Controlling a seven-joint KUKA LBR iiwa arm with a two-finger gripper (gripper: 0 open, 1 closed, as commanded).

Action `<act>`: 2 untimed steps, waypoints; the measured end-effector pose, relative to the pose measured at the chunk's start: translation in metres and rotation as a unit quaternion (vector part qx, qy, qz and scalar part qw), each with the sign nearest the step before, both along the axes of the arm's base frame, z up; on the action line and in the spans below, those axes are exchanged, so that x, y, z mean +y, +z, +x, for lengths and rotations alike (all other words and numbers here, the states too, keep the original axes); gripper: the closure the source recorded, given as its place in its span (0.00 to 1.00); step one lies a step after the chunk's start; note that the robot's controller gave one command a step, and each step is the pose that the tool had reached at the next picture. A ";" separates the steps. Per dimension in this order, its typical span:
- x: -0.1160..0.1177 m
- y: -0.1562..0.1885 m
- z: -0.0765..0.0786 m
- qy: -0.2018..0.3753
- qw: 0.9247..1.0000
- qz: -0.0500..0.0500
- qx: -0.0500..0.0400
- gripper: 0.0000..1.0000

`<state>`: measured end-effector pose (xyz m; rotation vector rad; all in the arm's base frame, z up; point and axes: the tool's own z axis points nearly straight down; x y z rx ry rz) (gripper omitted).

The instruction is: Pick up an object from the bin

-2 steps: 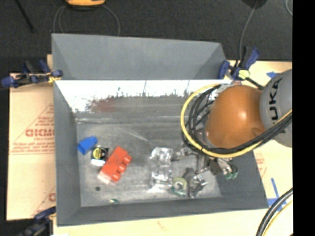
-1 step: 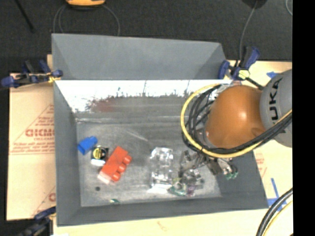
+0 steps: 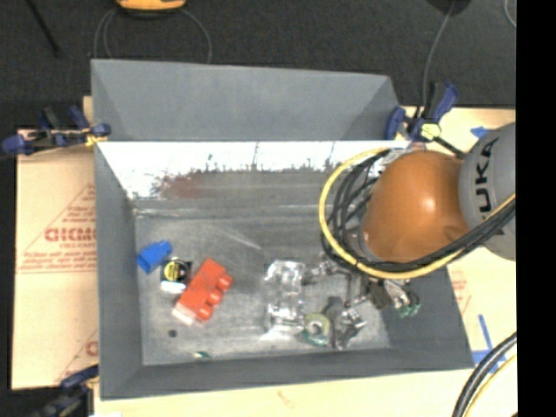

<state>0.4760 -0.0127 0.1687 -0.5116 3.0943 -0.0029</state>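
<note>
While the grey metal bin [image 3: 243, 111] takes up the middle of the view, its sloped walls run down to a flat floor whose back half and middle strip lie bare, leaving open room toward the left and back. Next in size, the arm [image 3: 491, 181] comes in over the right rim, its orange cover [image 3: 413, 207] and looped cables [image 3: 334, 198] hanging above the floor's right end, close to the right wall. Below the cover, the pincer [image 3: 347, 309] sits low at the front right of the floor, near the front wall; whether it is spread or pressed together cannot be told. Just to its left lies a cluster of clear plastic pieces [image 3: 284, 278], with a small pale green ring [image 3: 314, 326] at the cluster's front edge, beside the pincer. Well apart, at the left of the floor, a red-orange toy brick [image 3: 207, 289] lies tilted. A blue piece [image 3: 154, 255] lies near the left wall, and a small yellow-and-black thing [image 3: 176, 270] sits between the two.
</note>
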 end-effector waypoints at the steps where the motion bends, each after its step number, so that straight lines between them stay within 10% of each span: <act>1: 0.041 -0.084 0.035 -0.149 0.989 0.001 0.003 0.00; 2: 0.041 -0.082 0.036 -0.147 0.989 0.001 0.003 1.00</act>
